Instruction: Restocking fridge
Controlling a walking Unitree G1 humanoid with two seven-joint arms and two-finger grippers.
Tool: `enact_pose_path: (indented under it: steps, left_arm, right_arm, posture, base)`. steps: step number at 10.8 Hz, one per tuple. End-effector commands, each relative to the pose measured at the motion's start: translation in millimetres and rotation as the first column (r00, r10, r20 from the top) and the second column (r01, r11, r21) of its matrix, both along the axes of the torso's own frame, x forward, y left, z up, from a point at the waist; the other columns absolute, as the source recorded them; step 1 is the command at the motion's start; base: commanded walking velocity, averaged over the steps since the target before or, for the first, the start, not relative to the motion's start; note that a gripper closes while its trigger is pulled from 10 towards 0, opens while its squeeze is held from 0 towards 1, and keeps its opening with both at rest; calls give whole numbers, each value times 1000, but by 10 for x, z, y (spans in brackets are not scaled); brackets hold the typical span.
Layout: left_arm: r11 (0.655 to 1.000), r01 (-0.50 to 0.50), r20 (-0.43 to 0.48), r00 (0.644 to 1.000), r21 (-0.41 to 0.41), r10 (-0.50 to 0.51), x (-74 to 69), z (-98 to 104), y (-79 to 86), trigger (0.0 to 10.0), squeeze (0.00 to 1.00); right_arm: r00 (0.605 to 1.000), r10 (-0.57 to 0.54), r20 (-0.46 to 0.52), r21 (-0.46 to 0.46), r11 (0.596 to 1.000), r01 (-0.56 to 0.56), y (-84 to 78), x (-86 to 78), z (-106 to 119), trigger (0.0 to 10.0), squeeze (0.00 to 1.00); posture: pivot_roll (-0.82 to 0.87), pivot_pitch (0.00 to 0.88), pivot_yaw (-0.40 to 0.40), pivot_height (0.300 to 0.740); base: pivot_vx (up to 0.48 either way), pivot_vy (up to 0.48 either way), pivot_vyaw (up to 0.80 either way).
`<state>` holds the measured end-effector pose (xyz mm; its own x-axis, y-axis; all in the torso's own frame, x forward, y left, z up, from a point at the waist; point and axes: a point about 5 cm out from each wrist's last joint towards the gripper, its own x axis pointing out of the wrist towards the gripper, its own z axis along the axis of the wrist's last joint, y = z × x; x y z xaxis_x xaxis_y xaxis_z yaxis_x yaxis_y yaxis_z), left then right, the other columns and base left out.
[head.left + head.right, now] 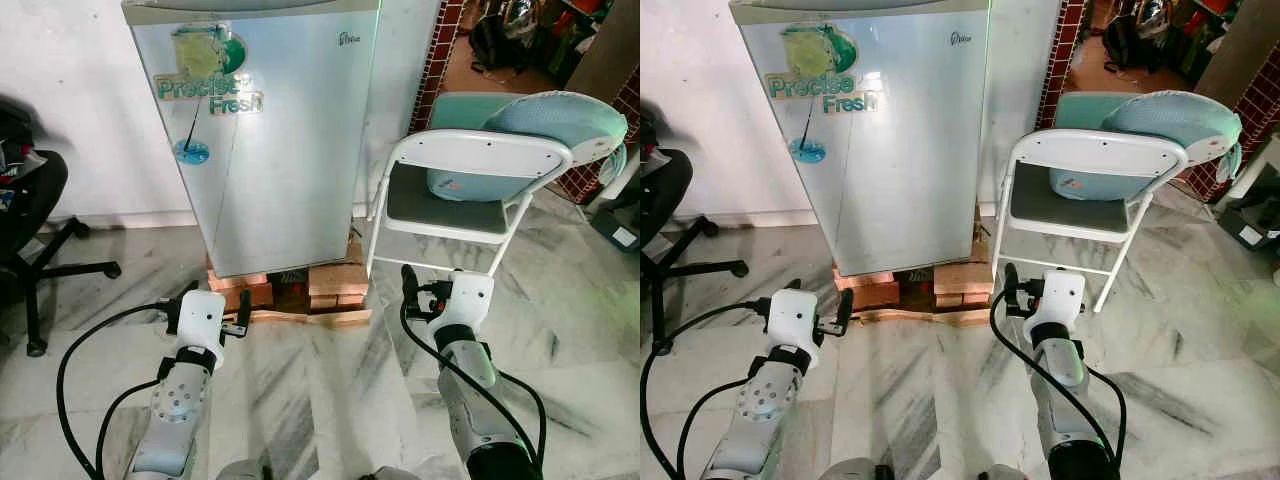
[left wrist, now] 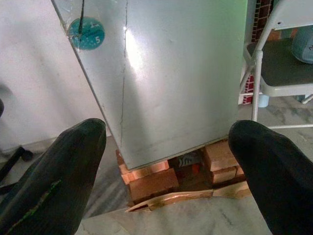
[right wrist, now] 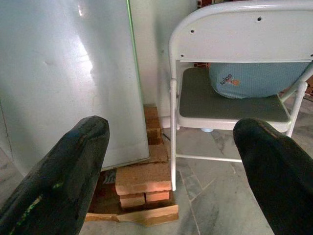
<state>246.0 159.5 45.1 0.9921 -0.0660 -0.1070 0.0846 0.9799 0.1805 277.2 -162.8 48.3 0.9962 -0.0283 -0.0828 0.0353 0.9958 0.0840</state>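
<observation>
Both grippers hover well above the marble floor [image 1: 300,400], the left gripper [image 2: 166,161] and right gripper [image 3: 171,161] each spread wide and holding nothing. Ahead, the silver fridge [image 1: 270,150], door seemingly closed, stands on bricks [image 1: 335,280]; a white folding chair [image 1: 470,190] beside it carries a blue cushion [image 1: 470,185].

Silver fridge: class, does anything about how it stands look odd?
Yes. The small silver fridge does not sit on the marble floor; it is propped on stacked red bricks and a wooden board, a makeshift base.
</observation>
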Motion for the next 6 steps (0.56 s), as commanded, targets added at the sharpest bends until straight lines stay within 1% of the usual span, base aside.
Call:
enact_pose_path:
  steps: [1, 2, 3, 4, 6]
  left_arm:
    - [1000, -5, 11, 1000, 1, 5, -6, 19, 13, 10000, 0]
    - [1000, -5, 11, 1000, 1, 5, -6, 19, 13, 10000, 0]
    - [1000, 17, 14, 1000, -20, -17, 10, 32, -25, 10000, 0]
    - [997, 59, 20, 998, -46, -58, 39, 47, -91, 10000, 0]
    - [995, 82, 25, 996, -55, -81, 34, 52, -111, 10000, 0]
  right_arm:
    - [1000, 0, 6, 2, 1000, 0, -14, 3, 21, 10000, 0]
    - [1000, 0, 6, 2, 1000, 0, -14, 3, 21, 10000, 0]
    - [1000, 12, 10, 11, 1000, -12, -12, 9, 26, 10000, 0]
    - [1000, 21, 6, 17, 1000, -21, -24, 28, 17, 10000, 0]
    - [1000, 21, 5, 17, 1000, -21, -27, 28, 16, 10000, 0]
  posture:
    - [0, 0, 0, 740]
    - [0, 0, 0, 740]
    - [155, 9, -49, 740]
    - [156, 10, -49, 740]
    - [155, 11, -49, 740]
  base:
    - [0, 0, 0]
    - [0, 0, 0]
    - [0, 0, -800]
    - [0, 0, -800]
    - [289, 0, -800]
